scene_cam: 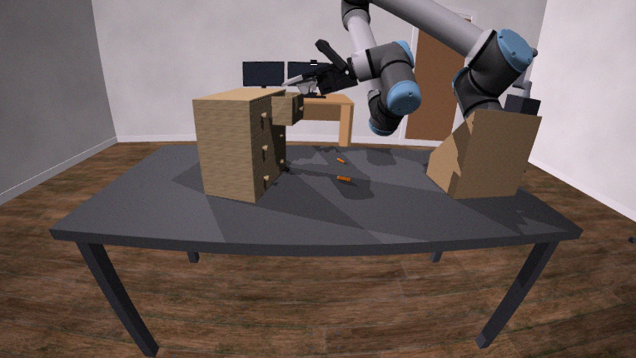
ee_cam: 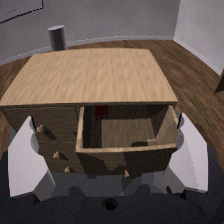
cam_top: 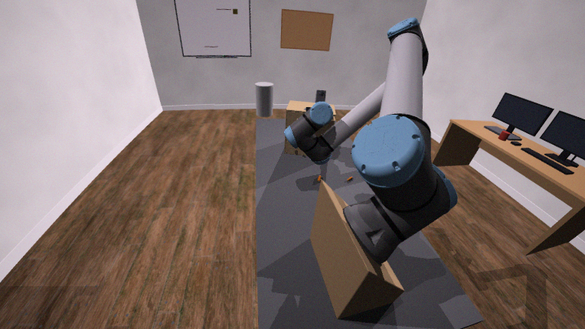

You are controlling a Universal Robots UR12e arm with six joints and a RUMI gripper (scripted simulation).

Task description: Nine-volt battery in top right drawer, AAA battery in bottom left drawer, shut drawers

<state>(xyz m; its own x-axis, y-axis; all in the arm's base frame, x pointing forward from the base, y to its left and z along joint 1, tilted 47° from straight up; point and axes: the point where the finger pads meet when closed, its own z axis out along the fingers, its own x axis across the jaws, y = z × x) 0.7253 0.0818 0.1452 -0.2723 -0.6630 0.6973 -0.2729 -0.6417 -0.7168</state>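
The wooden chest (scene_cam: 231, 141) (ee_cam: 90, 75) stands upright on the dark table (scene_cam: 133, 213). Its top-row right drawer (scene_cam: 286, 108) (ee_cam: 125, 148) is pulled out. A small red block, the nine-volt battery (ee_cam: 102, 111), lies at the back of this drawer, partly hidden under the chest top. My gripper (scene_cam: 306, 82) (ee_cam: 106, 116) is open and empty, hanging just above the open drawer with a finger on each side. Two small orange cylinders (scene_cam: 340, 160) (scene_cam: 343, 178) (cam_top: 319, 177) (cam_top: 349, 178) lie on the table in front of the chest; I cannot tell which one is the AAA battery. The other drawers look shut.
A large cardboard-coloured box (scene_cam: 484, 151) (cam_top: 348, 245) stands at the table's right end by the arm's base. A grey cylinder (cam_top: 263, 98) (ee_cam: 57, 36) stands on the floor beyond the chest. A desk with monitors (cam_top: 527, 151) is off to the side.
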